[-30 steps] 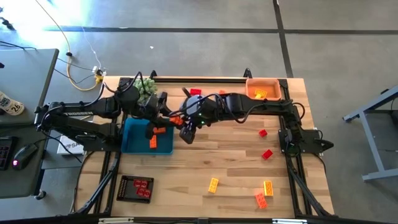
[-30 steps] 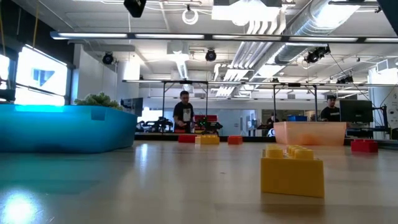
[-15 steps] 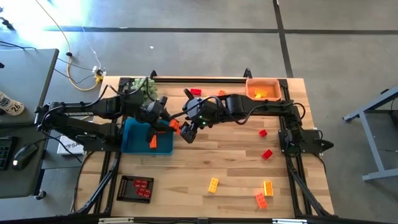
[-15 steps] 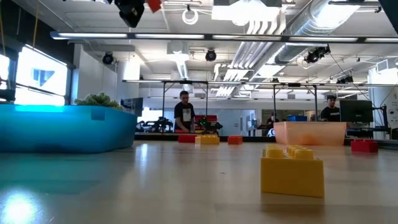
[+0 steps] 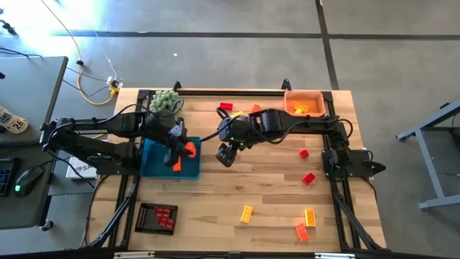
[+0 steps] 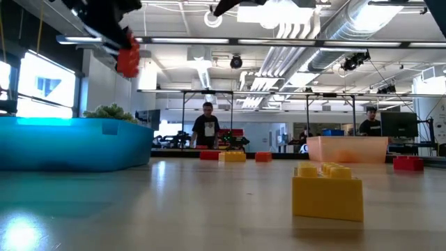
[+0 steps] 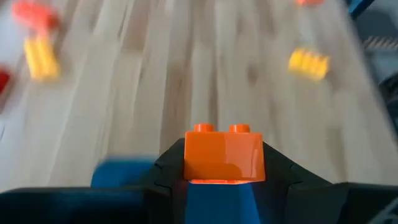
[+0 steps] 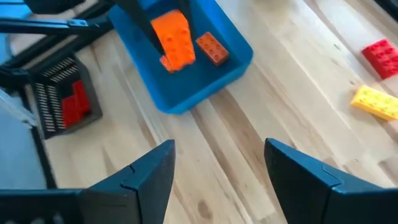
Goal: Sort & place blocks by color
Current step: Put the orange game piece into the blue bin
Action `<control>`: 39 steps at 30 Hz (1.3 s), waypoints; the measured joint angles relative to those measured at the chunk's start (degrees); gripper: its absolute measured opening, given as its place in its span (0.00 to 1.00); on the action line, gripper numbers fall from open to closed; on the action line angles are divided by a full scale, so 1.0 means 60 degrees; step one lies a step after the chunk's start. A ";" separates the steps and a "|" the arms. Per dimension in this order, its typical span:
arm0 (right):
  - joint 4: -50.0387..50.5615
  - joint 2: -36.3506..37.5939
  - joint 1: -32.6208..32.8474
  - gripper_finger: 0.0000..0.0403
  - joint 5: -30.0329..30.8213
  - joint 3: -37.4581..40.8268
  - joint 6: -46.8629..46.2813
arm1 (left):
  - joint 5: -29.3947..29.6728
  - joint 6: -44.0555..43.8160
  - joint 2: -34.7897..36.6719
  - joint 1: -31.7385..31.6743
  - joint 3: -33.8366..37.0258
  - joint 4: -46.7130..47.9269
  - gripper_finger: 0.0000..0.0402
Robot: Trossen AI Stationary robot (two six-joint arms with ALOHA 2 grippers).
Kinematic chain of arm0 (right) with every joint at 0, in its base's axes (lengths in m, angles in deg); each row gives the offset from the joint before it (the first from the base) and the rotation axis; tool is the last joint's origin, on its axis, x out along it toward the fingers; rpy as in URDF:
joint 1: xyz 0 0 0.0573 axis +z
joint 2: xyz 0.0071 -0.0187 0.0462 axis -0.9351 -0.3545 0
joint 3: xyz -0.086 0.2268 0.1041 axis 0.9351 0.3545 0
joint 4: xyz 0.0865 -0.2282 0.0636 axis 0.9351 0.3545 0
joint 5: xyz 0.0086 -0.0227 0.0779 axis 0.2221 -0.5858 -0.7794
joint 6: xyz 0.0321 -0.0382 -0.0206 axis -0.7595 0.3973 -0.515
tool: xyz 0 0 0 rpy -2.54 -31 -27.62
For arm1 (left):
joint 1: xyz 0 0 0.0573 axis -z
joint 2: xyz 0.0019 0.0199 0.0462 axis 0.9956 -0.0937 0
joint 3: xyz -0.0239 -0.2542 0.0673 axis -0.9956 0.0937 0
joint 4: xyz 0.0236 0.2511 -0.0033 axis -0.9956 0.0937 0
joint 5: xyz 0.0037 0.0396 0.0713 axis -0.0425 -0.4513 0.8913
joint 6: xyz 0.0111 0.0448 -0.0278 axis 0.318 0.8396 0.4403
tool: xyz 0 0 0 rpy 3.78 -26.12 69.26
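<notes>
left pincer [image 5: 182,150] carried orange block [image 5: 188,149] over blue tray [image 5: 154,167], right pincer [image 5: 226,155] let go

left wrist view is motion-blurred: far bricks [image 7: 308,63] lack detail. low view crops both arms; black tray's [image 5: 156,217] red contents unclear.

Setting: robotics lab or open-plan industrial workspace.
Ceiling: exposed silver ducts [image 6: 380,28] and strip lighting overhead.
Floor: bare grey concrete [image 5: 215,57] around the wooden table [image 5: 266,194].
Rig: two dark arms mounted on a black frame [image 5: 345,208] at the table edges.
Adjacent desk: mouse [image 5: 27,180] and keyboard corner at the left.
Background: further metal-framed benches [image 6: 209,94], monitors [image 6: 398,124], and people [image 6: 206,125] standing at them.
Cabling: loose yellow cable [image 5: 93,90] on the floor.
</notes>
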 joint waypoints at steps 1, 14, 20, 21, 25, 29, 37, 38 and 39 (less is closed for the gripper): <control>0.0091 0.0000 -0.0019 0.58 0.0100 0.0000 0.0039 | 0.0185 -0.0003 0.0000 0.0030 0.0000 0.0398 0.27; 0.0528 0.0000 -0.0537 0.58 0.0210 0.0000 0.1566 | 0.1001 -0.1287 0.0002 0.0368 0.0000 0.3854 0.27; 0.0533 0.0000 -0.0865 0.58 0.0196 0.0000 0.1870 | 0.1269 -0.2183 -0.0285 0.0364 0.0000 0.4376 0.27; 0.0552 0.0000 -0.0916 0.58 0.0196 0.0000 0.1977 | 0.1280 -0.2317 -0.0416 0.0366 0.0000 0.4544 0.27; 0.0982 0.0000 -0.1057 0.58 0.0196 0.0002 0.2319 | 0.1462 -0.2728 -0.1106 0.0368 0.0004 0.4947 0.30; 0.1753 0.0000 -0.1111 0.58 0.0204 0.0000 0.2351 | 0.1531 -0.2770 -0.1863 0.0368 0.0004 0.4839 0.31; 0.3102 -0.0004 -0.1041 0.58 0.0956 0.0000 0.2292 | 0.1556 -0.2450 -0.2956 0.0364 0.0004 0.4797 0.32; 0.3075 -0.0004 -0.1034 0.58 0.1088 0.0002 0.2302 | 0.1613 -0.2446 -0.3021 0.0364 0.0004 0.4795 0.32; 0.3064 -0.0004 -0.1027 0.58 0.1145 0.0004 0.2342 | 0.1726 -0.2439 -0.3068 0.0364 0.0004 0.4795 0.32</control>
